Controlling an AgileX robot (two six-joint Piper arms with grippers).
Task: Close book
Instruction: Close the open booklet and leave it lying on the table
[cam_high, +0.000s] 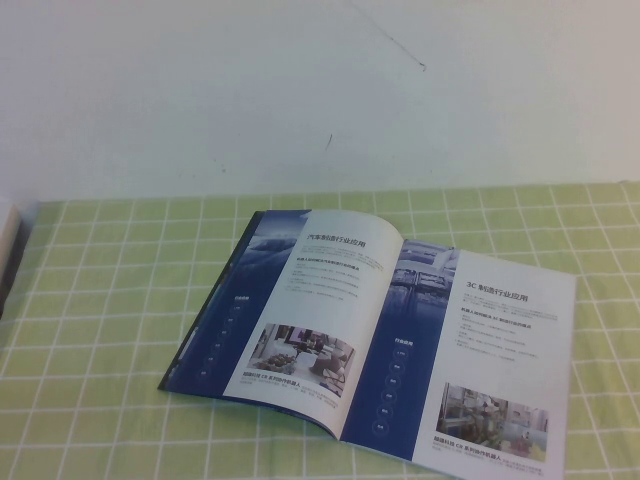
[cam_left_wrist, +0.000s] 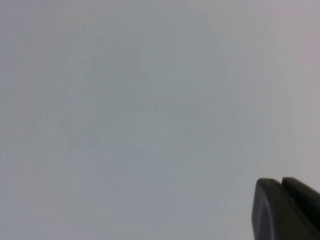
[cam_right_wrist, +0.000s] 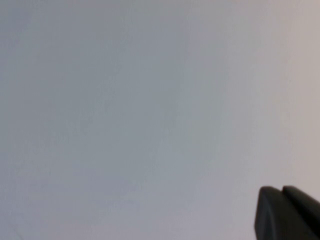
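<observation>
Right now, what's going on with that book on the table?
Nothing is touching it yet. The glossy blue-and-white paper book lies open, pages up, on the green checked tablecloth. Neither arm shows over the table in the high view. Each wrist view shows only a dark edge of its own arm's gripping part, the left end effector and the right end effector, in front of a plain pale surface with no book in sight. The closing has not started.

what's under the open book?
Only green checked cloth shows around the book; whatever lies beneath it is covered. Left hand and right hand are outside the high view, facing blank surface.
</observation>
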